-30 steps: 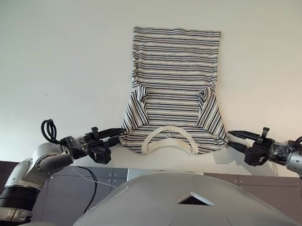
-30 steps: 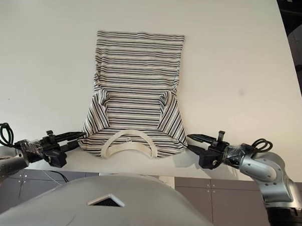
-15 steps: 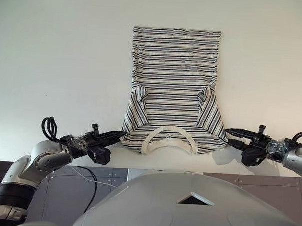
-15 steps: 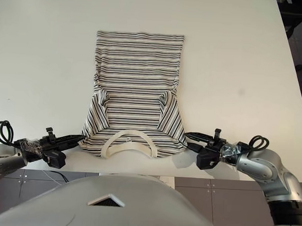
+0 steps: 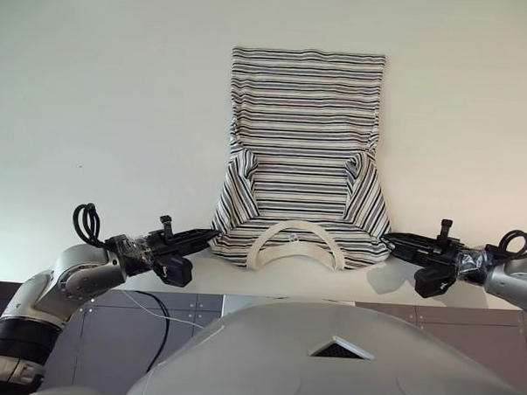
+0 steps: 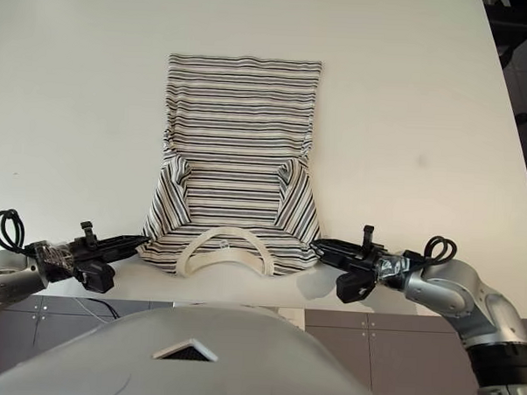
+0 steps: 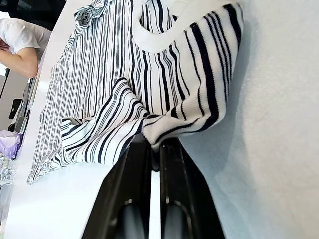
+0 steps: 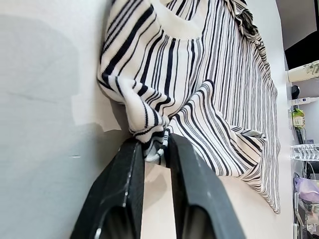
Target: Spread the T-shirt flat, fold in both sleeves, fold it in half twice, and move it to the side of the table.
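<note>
A black-and-white striped T-shirt (image 5: 304, 138) lies on the white table (image 5: 118, 112), both sleeves folded in over its body. Its white collar (image 5: 295, 236) sits close to the table's front edge. My left gripper (image 5: 211, 234) is at the shirt's left shoulder corner; in the left wrist view its fingers (image 7: 134, 199) stand almost together, shut on a tip of fabric (image 7: 152, 144). My right gripper (image 5: 387, 243) is at the right shoulder corner. Bunched striped fabric (image 8: 155, 144) is pinched between its fingers (image 8: 127, 199).
The table's front edge (image 5: 198, 286) runs just below both grippers. Bare white tabletop lies left, right and beyond the shirt. Bottles (image 8: 303, 74) stand off the table's side in the right wrist view.
My right gripper slid left to the shirt's right shoulder corner and its fingers drew in on the fabric. The left gripper stayed at the left corner.
</note>
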{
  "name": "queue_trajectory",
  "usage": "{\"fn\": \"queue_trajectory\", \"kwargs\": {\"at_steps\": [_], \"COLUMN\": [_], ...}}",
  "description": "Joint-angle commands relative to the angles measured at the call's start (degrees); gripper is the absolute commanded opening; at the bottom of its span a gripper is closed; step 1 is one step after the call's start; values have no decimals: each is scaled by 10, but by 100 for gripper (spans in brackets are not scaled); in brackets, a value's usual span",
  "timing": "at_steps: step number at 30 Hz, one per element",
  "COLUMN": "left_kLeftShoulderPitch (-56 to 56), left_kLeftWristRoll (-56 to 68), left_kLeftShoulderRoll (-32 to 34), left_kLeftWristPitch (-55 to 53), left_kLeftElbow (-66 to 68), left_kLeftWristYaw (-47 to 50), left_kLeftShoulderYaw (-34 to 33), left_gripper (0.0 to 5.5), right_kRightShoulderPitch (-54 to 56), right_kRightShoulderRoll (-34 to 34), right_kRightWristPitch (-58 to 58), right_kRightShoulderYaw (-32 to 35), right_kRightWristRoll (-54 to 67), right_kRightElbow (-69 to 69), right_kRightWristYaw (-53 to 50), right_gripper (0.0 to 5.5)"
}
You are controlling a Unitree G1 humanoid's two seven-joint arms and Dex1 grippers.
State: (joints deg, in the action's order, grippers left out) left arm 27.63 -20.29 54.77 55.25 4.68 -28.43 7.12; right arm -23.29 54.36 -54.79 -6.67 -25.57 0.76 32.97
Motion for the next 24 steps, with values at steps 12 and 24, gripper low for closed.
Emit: {"fn": "queue_trajectory", "kwargs": {"at_steps": [12,24], "left_kLeftShoulderPitch": [150,-167], "left_kLeftWristRoll": [297,503], "left_kLeftShoulderRoll": [155,76], "left_kLeftWristPitch": [-171,-575], "left_kLeftElbow": [-213,-249], "left_kLeftWristYaw": [-154,-191], "left_kLeftShoulderYaw": [-71,-68], "left_gripper": [10,10], "right_kRightShoulderPitch": [-202,137], "right_kRightShoulderRoll": [192,161], "right_kRightWristPitch": [246,635], "right_kRightShoulderYaw": [94,114], "right_kRightWristRoll": [375,602], "right_kRightElbow": [-223,-220], "right_kRightWristYaw": [199,320], "right_gripper": [12,12]}}
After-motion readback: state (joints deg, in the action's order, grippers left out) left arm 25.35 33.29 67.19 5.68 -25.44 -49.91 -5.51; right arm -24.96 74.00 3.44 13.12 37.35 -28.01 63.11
